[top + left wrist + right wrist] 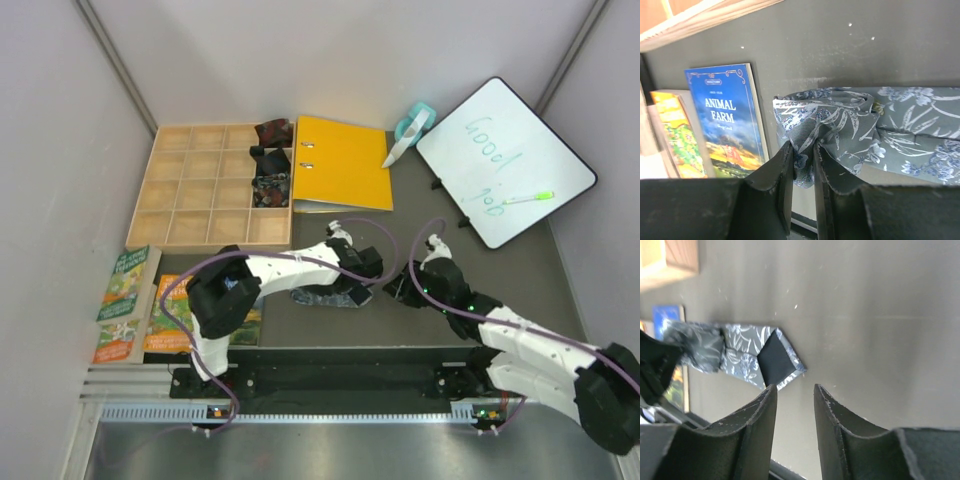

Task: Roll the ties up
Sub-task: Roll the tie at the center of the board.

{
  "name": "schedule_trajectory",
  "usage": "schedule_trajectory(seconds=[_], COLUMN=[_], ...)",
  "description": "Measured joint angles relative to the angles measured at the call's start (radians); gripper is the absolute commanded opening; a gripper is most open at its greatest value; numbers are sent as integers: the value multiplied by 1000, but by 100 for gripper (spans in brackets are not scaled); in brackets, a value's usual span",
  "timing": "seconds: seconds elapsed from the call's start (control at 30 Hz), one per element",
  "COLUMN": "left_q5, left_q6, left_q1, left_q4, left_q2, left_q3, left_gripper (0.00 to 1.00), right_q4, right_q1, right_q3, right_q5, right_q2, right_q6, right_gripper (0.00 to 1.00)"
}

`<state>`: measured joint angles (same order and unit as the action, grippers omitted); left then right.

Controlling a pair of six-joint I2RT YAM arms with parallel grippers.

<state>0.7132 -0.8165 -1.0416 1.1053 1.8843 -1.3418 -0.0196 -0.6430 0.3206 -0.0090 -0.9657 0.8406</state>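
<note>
The silvery grey-blue tie [322, 297] with a floral pattern lies on the dark table in front of the arms, partly rolled at one end. My left gripper [347, 291] is shut on a fold of that tie [850, 125], the fabric pinched between its fingers [785, 170]. My right gripper [397, 291] is open and empty, just beside the tie's pointed end with its dark lining [775, 362]; the bunched part [700, 347] lies further left. Three small rolled ties, dark red [273, 131], black [268, 160] and dark speckled [270, 191], sit in the wooden tray's right column.
The wooden compartment tray [195, 185] stands at the back left, a yellow binder [340, 163] beside it. A whiteboard [505, 160] with a green marker leans at the right. Books [125, 300], one titled Animal Farm [727, 120], lie at the left near the tie.
</note>
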Motion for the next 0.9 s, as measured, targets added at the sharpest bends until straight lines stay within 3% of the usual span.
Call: schedule_trajectory(seconds=[0.37, 0.77, 0.9], left_q5=[68, 35, 10], left_q6=[-67, -53, -32], left_q1=[-85, -109, -109], left_q4=[155, 170, 150], left_q2=[158, 245, 253], left_q3=[-169, -262, -266], left_gripper=[19, 20, 26], right_q4=[17, 29, 28], right_q1=[0, 0, 0], right_q3=[-159, -166, -166], right_q5=[175, 200, 201], right_q2=[385, 399, 399], right_q6=[82, 99, 99], right_gripper=[47, 46, 46])
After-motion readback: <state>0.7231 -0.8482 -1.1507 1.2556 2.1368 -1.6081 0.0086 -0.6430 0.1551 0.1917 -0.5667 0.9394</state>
